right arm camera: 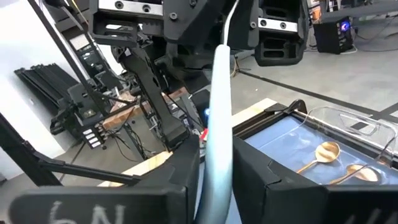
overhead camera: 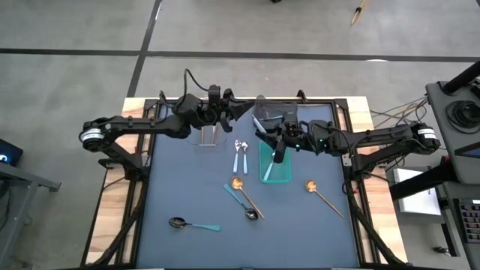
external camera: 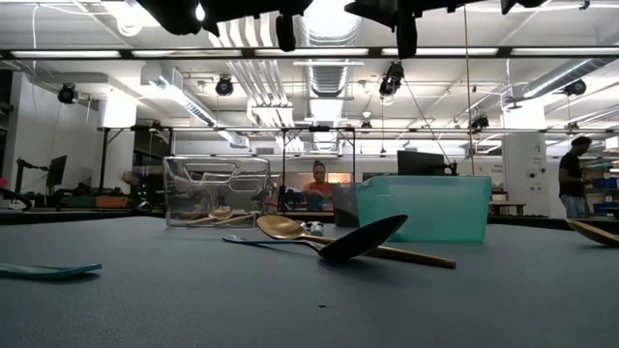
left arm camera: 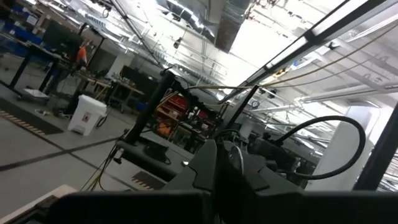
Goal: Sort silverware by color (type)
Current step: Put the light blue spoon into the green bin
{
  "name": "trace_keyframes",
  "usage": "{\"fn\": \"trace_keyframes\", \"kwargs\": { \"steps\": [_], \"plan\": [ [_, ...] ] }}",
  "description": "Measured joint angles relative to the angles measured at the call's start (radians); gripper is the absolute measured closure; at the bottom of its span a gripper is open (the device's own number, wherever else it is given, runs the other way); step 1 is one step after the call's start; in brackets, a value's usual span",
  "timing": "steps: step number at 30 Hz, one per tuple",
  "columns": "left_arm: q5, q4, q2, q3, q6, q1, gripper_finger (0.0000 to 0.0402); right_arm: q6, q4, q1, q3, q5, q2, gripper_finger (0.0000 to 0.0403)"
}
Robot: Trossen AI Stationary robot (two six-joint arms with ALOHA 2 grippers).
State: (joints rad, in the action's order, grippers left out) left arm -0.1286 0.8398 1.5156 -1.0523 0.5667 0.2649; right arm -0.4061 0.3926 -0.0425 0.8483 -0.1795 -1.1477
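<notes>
The right claw (overhead camera: 278,155) hangs over the teal bin (overhead camera: 286,174), clamped on a light-blue-handled spoon (right arm camera: 217,118) to drop it there, while the left claw (overhead camera: 215,105), shut and empty, waits above the clear bin (overhead camera: 203,139); other spoons lie on the desk (overhead camera: 187,187).

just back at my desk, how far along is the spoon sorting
Partly done. Two gold spoons already lie in the clear bin. In hand: the right pincer, above the teal bin, holds a light-blue-handled spoon. The left pincer is shut on the metal end of the same spoon. Left on the mat: two light-blue spoons, two gold ones, two dark teal-handled ones.
</notes>
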Motion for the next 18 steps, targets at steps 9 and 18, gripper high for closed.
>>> {"fn": "trace_keyframes", "kwargs": {
  "steps": [9, 18],
  "plan": [
    [0.002, -0.148, -0.012, 0.000, -0.023, 0.002, 0.0401, -0.039, -0.064, -0.001, 0.000, -0.063, 0.000, 0.0260],
    [0.047, -0.261, -0.012, 0.000, -0.041, 0.003, 0.0401, -0.040, -0.334, -0.003, 0.093, -0.163, -0.002, 0.0211]
  ]
}}
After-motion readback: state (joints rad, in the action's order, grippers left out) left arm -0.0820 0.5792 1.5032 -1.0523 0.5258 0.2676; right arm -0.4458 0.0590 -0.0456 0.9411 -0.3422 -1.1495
